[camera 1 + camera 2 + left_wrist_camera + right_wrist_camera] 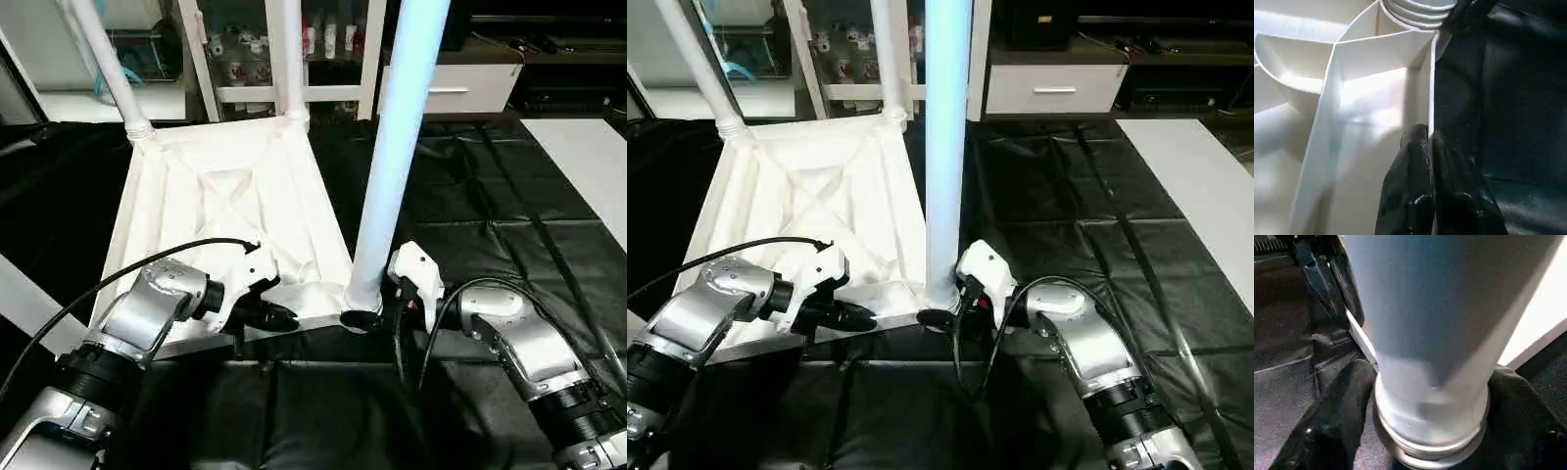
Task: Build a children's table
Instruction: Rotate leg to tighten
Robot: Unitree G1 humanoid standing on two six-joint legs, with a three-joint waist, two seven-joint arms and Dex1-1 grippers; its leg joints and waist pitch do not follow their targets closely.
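Left gripper [1426, 147] pinched on tabletop [235, 196] rim; right gripper [1425, 431] fingers astride leg [392, 157] base.

We can't make out any readable text, labels, brand marks or numbers anywhere here. The small bottles on the shelf [328, 39] in the background might carry labels, but they're way too tiny and blurry for us to read anything off them.
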